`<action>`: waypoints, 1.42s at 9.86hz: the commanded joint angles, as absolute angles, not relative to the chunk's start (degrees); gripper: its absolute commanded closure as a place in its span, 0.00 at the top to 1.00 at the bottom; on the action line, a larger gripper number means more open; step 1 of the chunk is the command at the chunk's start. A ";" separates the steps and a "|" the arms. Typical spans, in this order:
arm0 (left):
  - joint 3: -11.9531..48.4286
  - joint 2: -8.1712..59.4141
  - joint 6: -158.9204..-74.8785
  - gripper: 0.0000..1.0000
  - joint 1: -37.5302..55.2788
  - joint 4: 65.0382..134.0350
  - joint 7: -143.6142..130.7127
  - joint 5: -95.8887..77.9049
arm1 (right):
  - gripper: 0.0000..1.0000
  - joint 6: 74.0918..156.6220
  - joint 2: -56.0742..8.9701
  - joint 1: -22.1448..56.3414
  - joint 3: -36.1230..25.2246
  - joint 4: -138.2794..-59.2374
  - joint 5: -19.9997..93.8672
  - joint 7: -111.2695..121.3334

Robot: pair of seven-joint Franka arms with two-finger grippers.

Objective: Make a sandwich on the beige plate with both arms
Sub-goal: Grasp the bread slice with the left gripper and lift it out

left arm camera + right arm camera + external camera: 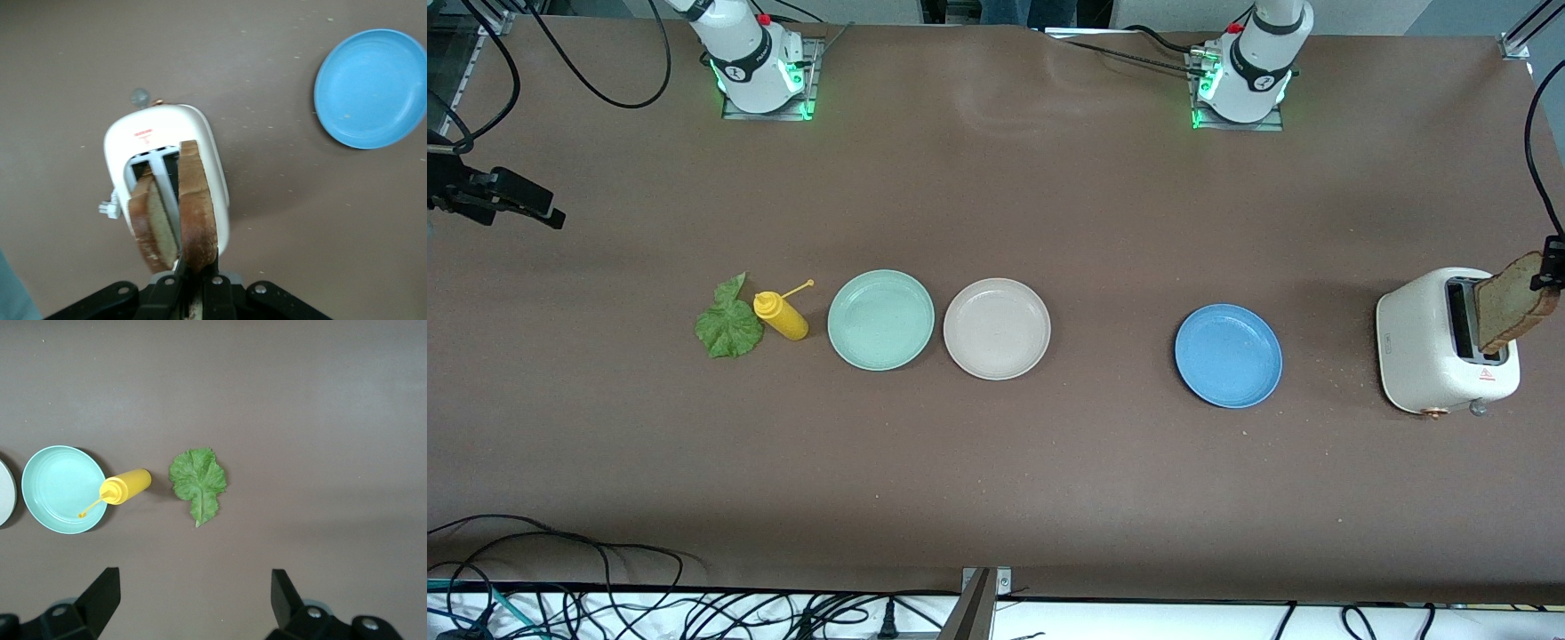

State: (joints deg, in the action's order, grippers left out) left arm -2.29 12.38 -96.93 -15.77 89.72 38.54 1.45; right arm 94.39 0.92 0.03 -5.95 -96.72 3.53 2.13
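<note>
My left gripper [1549,267] is shut on one brown bread slice [1516,302] and holds it tilted over the white toaster [1432,356], the slice's lower end at the slot. In the left wrist view my left gripper [197,270] pinches that slice [197,213]; a second slice [152,227] stands in the toaster [160,133]. The beige plate [996,329] lies empty mid-table. The green lettuce leaf [729,324] lies flat toward the right arm's end. My right gripper [498,200] is open and empty, high over the table near the lettuce [198,482]; its own view shows it [193,600] spread wide.
A yellow squeeze bottle [781,316] lies between the lettuce and a mint-green plate [880,320], which sits beside the beige plate. A blue plate [1227,356] lies between the beige plate and the toaster. Cables hang along the table's near edge.
</note>
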 commanded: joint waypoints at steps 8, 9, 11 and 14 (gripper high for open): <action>-0.26 21.78 -87.27 0.00 1.99 87.45 22.41 -35.03 | 1.00 93.08 0.35 -0.09 -5.80 -95.19 4.31 2.11; -0.35 23.01 -88.93 0.00 4.63 87.45 21.80 -38.03 | 1.00 93.16 0.35 -0.09 -5.89 -95.10 4.31 2.20; -0.26 24.86 -97.17 0.00 10.69 87.54 17.70 -41.56 | 1.00 93.16 0.35 -0.09 -5.89 -95.10 4.31 2.29; -0.26 26.98 -104.75 0.00 17.65 87.80 13.11 -43.93 | 1.00 93.16 0.35 -0.17 -5.89 -95.19 4.31 2.28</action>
